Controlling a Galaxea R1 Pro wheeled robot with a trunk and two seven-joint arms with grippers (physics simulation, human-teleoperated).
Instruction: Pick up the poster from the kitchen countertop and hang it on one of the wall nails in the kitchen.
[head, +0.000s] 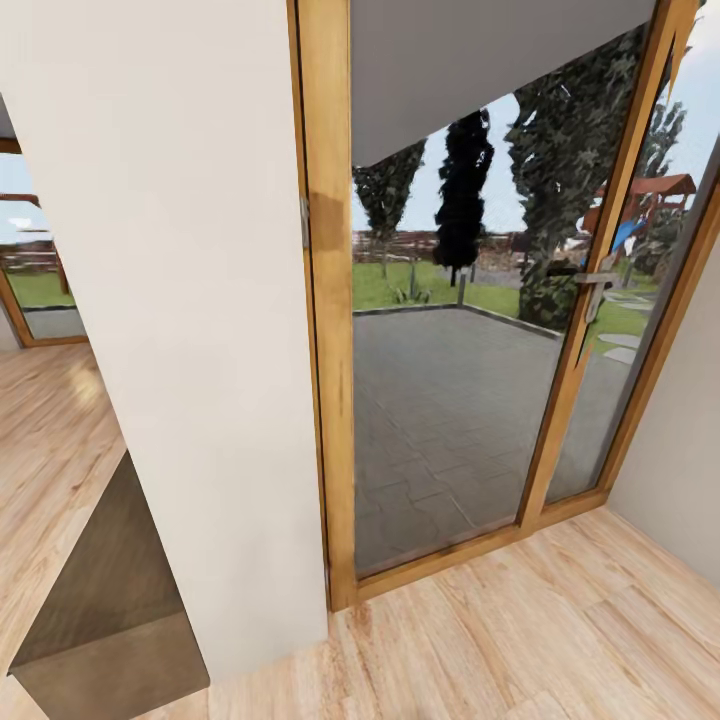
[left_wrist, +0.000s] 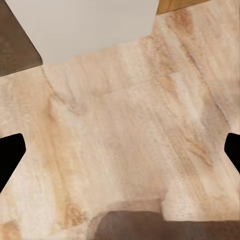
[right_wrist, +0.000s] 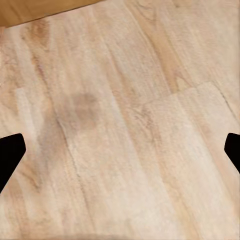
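— Two things matter from the head view: a pale wall (head: 190, 330) stands very close ahead, and beside it a wood-framed glass door (head: 450, 400) looks out on a paved patio (head: 450, 410). Where is the poster?

— No poster, counter or nail can be made out; the robot seems to be on its way, facing away from the kitchen work. A dark low block (head: 110, 600) sits at the wall's foot on the wooden floor (head: 520, 640).

— And the left wrist view?

— Floorboards, a corner of the pale wall, a dark brown patch. The left tool (left_wrist: 120, 152) has its dark fingertips (left_wrist: 10, 152) far apart at the picture's edges, with nothing between them.

— The right wrist view?

— Much the same: the right tool (right_wrist: 120, 152) is spread wide over bare planks, holding nothing, with a strip of the door's frame at one edge.

— So what could go wrong?

— With the wall and the glass this near, a turn of the base could probably swing an arm or the trunk into either one. And with nothing of the task visible, the operator could steer the wrong way and lose time finding the kitchen.
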